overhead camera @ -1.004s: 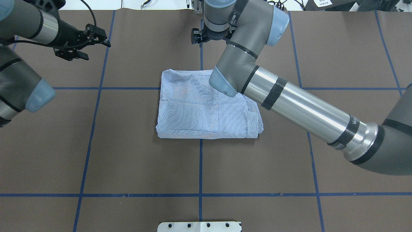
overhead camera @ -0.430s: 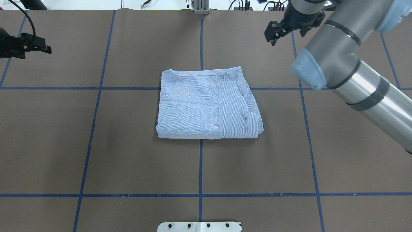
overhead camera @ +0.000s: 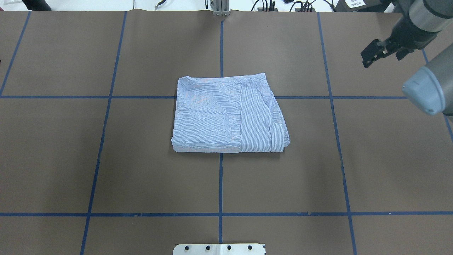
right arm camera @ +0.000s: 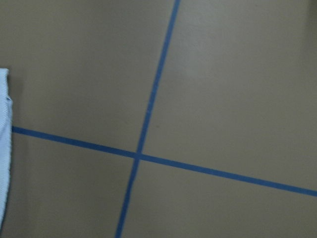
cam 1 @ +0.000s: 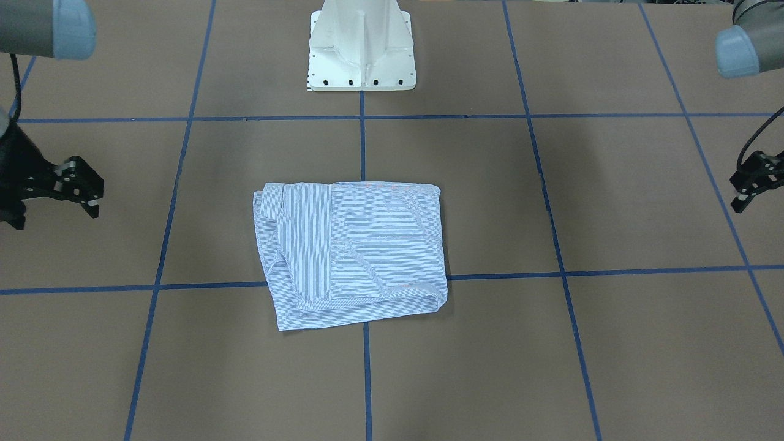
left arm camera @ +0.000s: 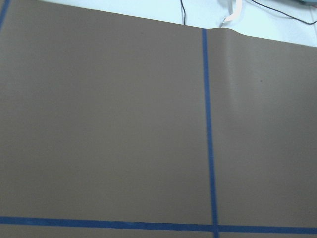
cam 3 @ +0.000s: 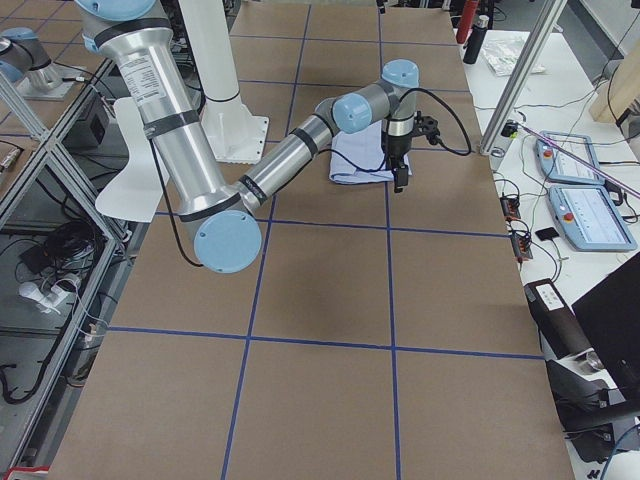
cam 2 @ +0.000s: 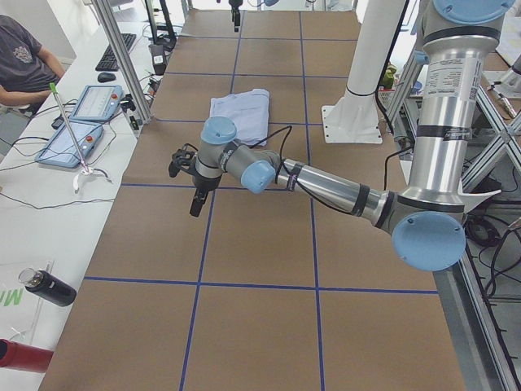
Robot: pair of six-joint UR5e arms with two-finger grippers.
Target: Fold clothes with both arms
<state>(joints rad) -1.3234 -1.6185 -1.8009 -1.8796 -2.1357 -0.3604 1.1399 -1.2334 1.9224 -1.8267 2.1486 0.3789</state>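
Observation:
The light blue striped shirt (overhead camera: 219, 117) lies folded into a compact rectangle at the middle of the brown table (overhead camera: 106, 159), with nothing touching it. It also shows in the front-facing view, shirt (cam 1: 367, 245), and as a sliver of shirt (right arm camera: 4, 148) at the right wrist view's left edge. My right gripper (overhead camera: 366, 59) hovers open and empty well to the shirt's far right, right gripper (cam 1: 92, 188). My left gripper (cam 1: 735, 195) hangs open and empty far off the shirt's other side, outside the overhead view. The left wrist view holds only bare table and the white surface with cables past its edge.
Blue tape lines (overhead camera: 220, 184) grid the table. The white pedestal base (cam 1: 361, 55) stands at the robot's edge. Past the far edge lie cables, control tablets (cam 2: 81, 122), bottles (cam 2: 45, 287) and a seated person (cam 2: 24, 61).
The right arm swung from over the shirt's far edge out to the far right. The left arm drew back to the left, out of the overhead view. The shirt has not moved.

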